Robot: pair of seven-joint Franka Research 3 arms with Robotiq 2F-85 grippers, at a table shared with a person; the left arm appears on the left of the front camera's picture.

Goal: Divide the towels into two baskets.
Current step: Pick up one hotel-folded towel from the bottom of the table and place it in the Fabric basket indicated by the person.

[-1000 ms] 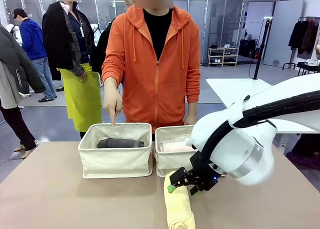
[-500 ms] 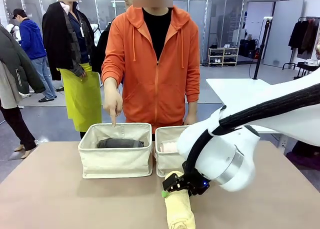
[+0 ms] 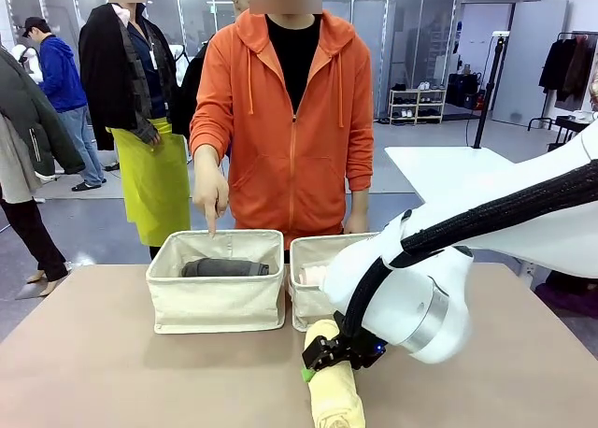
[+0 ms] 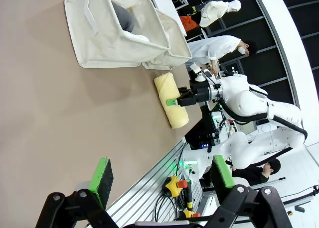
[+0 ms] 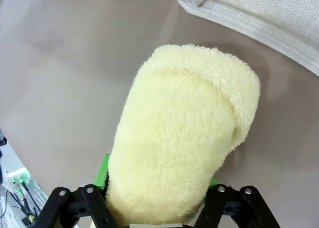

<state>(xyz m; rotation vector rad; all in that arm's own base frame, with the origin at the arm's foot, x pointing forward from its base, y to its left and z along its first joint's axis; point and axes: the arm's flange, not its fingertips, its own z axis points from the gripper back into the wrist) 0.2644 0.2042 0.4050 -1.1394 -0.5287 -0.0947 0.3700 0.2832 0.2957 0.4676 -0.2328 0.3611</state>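
A pale yellow rolled towel (image 3: 334, 392) lies on the table in front of the right basket (image 3: 313, 304). My right gripper (image 3: 325, 355) is down over its far end. In the right wrist view the green pads (image 5: 102, 171) press both sides of the towel (image 5: 184, 128), so it is shut on it. The left basket (image 3: 217, 302) holds a dark grey towel (image 3: 224, 268). A pale towel (image 3: 314, 276) shows in the right basket. My left gripper (image 4: 162, 173) hangs open above the table, far from the yellow towel (image 4: 172, 106).
A person in an orange hoodie stands at the far side, one hand (image 3: 211, 199) pointing a finger down into the left basket. The brown table (image 3: 112, 372) has free room on its left half. Other people stand behind.
My right arm has moved left and lower over the yellow towel, and its jaws have come in onto the towel. The left gripper and the pointing hand stay put.
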